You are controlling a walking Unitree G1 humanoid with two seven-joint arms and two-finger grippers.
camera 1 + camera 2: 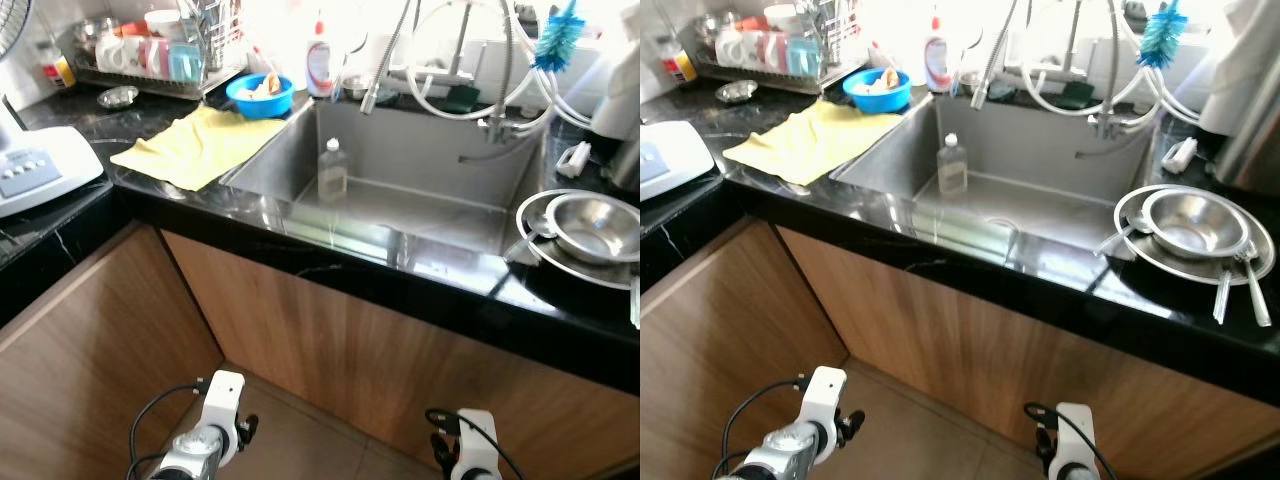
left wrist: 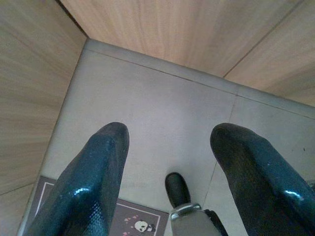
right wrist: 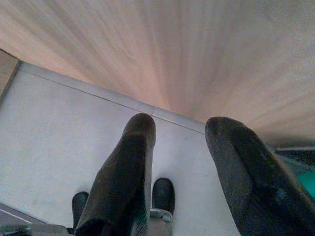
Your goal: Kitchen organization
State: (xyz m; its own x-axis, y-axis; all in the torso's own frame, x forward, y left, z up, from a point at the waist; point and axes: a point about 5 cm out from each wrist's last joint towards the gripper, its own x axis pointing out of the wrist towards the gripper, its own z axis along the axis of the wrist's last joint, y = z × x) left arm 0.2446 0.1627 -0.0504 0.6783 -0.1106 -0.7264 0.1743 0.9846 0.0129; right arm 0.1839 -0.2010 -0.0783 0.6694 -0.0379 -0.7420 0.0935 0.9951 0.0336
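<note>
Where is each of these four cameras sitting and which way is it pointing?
Left eye view: on the head, looking forward and down at the sink and yellow cloth; both wrists hang low before the wooden cabinet.
Right eye view: same head, same scene, with the steel bowl fully in frame.
Left wrist view: looks down past the open left gripper at the tiled floor.
Right wrist view: past the open right gripper at floor and cabinet.
Shared: both wrist views show floor and wood.

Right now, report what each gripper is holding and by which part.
Nothing is held. The left gripper and the right gripper both hang low by the cabinet front, jaws open with only floor between them.
</note>
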